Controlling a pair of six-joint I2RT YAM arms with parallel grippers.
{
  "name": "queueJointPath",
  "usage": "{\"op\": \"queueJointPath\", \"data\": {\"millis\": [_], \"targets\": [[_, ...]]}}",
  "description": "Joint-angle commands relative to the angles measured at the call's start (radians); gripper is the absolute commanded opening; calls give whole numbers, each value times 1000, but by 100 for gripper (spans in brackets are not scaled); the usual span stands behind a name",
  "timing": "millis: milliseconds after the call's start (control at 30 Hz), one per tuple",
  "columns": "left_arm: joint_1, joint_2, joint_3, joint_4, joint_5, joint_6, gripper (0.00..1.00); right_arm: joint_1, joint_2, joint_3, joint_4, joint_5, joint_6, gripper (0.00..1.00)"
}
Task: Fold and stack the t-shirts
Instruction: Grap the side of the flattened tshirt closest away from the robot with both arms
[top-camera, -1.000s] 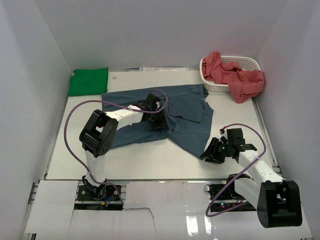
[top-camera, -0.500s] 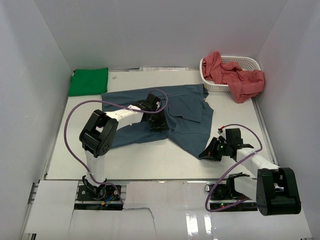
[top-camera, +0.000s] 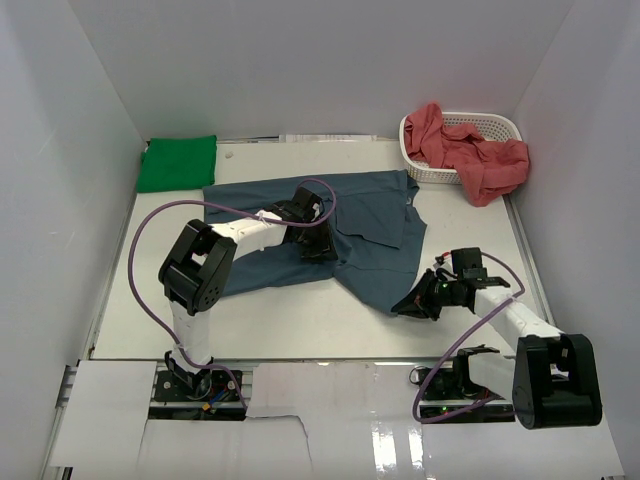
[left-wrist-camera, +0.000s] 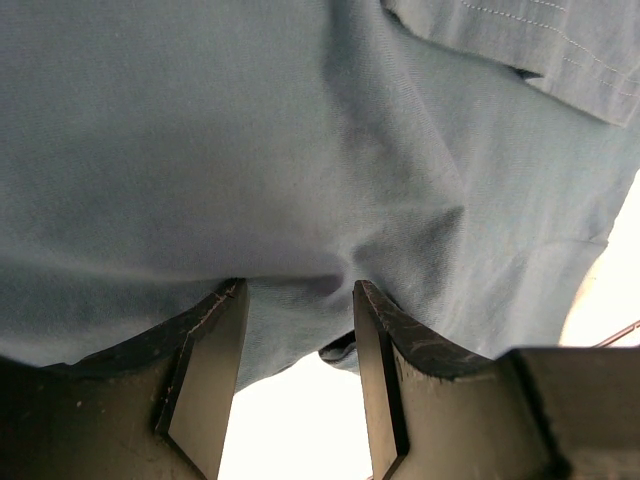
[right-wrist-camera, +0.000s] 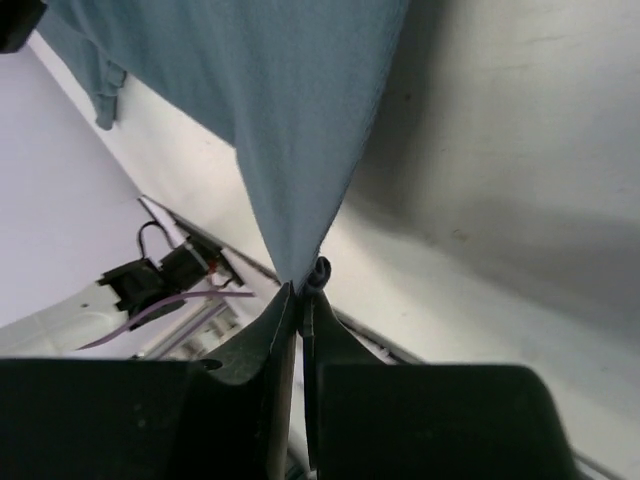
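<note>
While the right tool (right-wrist-camera: 302, 292) pinches the blue shirt's (top-camera: 370, 268) corner, the left tool (left-wrist-camera: 295, 292) gapes, pressed into cloth.

The right gripper (right-wrist-camera: 300, 290) pinches a corner of the slate blue t-shirt (right-wrist-camera: 290, 120) between closed fingers. The cloth fans out taut above the white bench (right-wrist-camera: 500, 150), close to its edge.

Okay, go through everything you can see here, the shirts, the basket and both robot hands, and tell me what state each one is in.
slate blue t-shirt, spread out, near corner pinched up
green t-shirt, folded, lying flat
basket, upright, partly filled
salmon red t-shirts, crumpled, spilling over the basket rim
left hand, open, fingertips on the slate blue t-shirt
right hand, shut on the slate blue t-shirt's corner
</note>
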Motion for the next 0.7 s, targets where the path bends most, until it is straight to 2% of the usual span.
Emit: {"op": "queueJointPath", "data": {"millis": [0,133,200,367,533,667], "targets": [[-3,-43,-3,-58,-55,22,57,-10,35,94,-150,-74,88,8],[-2,-50,-6,-61,-60,22,57,-68,49,97,-147,-164,145,8],[-2,-54,-8,-61,-60,21,57,-141,34,105,-136,-172,187,8],[-2,-57,-6,-61,-59,18,57,-267,17,85,26,-281,379,8],[-2,-61,-6,-61,-59,13,57,-304,77,148,107,-306,488,8],[-2,-61,-6,-61,-60,12,57,-315,109,116,268,-293,626,8]]}}
